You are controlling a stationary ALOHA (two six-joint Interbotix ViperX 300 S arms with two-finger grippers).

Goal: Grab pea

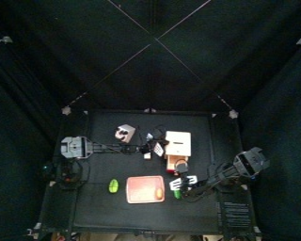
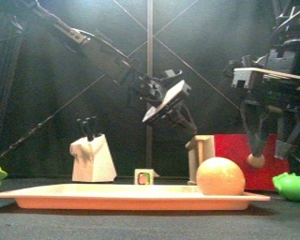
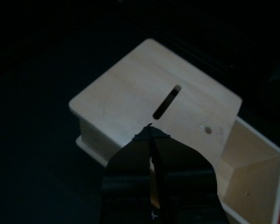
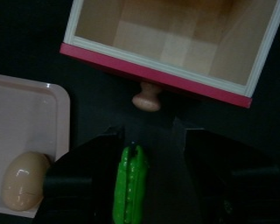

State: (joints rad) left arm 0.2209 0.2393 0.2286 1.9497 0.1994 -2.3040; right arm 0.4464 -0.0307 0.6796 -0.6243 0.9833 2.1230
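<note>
The pea (image 4: 130,184) is a glossy light-green pod lying on the black table just right of the pink board (image 4: 25,109). It also shows in the top view (image 1: 179,189) and at the right edge of the front view (image 2: 294,186). My right gripper (image 4: 143,142) is open, low over the pea, with one jaw on each side of its end. In the top view the right gripper (image 1: 182,184) is at the board's right edge. My left gripper (image 3: 153,140) is shut and hangs over a slotted wooden box (image 3: 160,96) at the table's middle (image 1: 150,143).
An egg (image 4: 24,181) lies on the pink board. A wooden drawer with a red front (image 4: 166,52) and a knob (image 4: 149,96) lies just beyond the pea. Another green toy (image 1: 113,185) lies left of the board. A white block (image 2: 93,159) stands at the back left.
</note>
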